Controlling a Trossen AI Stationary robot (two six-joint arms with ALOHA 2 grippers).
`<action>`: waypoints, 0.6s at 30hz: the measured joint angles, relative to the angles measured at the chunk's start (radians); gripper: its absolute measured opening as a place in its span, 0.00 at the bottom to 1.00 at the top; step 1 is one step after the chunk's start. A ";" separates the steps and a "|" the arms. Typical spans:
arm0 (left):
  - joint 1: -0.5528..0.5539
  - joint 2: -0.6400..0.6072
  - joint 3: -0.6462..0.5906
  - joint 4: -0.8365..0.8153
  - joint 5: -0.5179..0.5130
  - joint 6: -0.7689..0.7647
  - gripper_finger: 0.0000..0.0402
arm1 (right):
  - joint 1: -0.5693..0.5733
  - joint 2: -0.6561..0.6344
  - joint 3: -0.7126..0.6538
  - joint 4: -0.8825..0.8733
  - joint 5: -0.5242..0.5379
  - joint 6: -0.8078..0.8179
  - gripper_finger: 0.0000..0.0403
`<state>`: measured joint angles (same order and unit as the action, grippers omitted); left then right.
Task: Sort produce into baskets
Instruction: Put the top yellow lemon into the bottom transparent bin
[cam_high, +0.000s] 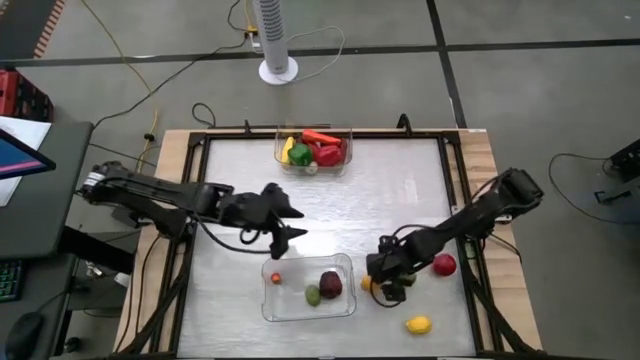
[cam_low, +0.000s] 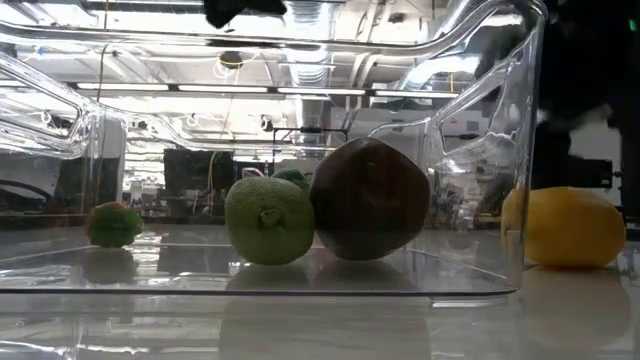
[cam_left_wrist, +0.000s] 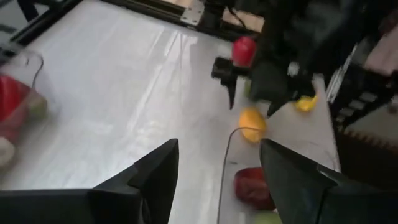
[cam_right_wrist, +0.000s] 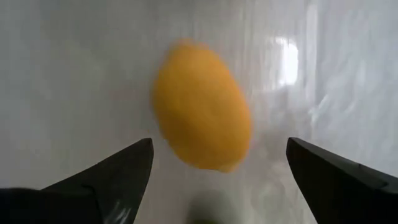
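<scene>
The near clear basket (cam_high: 268, 300) holds a dark maroon fruit (cam_high: 330, 285), a green one (cam_high: 313, 294) and a small orange-red piece (cam_high: 276, 278). The far clear basket (cam_high: 280, 132) holds red, green, yellow and orange produce. My right gripper (cam_right_wrist: 217, 155) is open just above an orange-yellow oval fruit (cam_right_wrist: 202, 106) that lies on the table beside the near basket's right wall; its fingers stand on either side of the fruit, apart from it. My left gripper (cam_high: 293, 222) is open and empty above the table, past the near basket's far edge.
A red fruit (cam_high: 444, 265) lies on the table to the right of my right gripper (cam_high: 385, 287). A yellow lemon (cam_high: 418, 324) lies near the front edge. A black frame (cam_high: 450, 150) runs around the tabletop. Bare table lies between the two baskets.
</scene>
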<state>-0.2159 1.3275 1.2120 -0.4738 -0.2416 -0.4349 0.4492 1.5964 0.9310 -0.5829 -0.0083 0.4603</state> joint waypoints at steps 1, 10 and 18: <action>0.000 -0.026 -0.032 0.021 -0.001 -0.023 0.52 | 0.000 0.023 0.000 -0.007 -0.001 -0.001 0.97; 0.000 -0.198 -0.158 0.073 -0.074 -0.103 0.48 | 0.001 0.085 0.000 0.060 -0.016 0.002 0.69; 0.000 -0.242 -0.159 0.054 -0.087 -0.043 0.48 | -0.002 0.030 0.011 -0.054 -0.037 0.062 0.50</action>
<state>-0.2157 1.0851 1.0527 -0.4199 -0.3285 -0.4778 0.4469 1.6265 0.9420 -0.6369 -0.0457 0.5219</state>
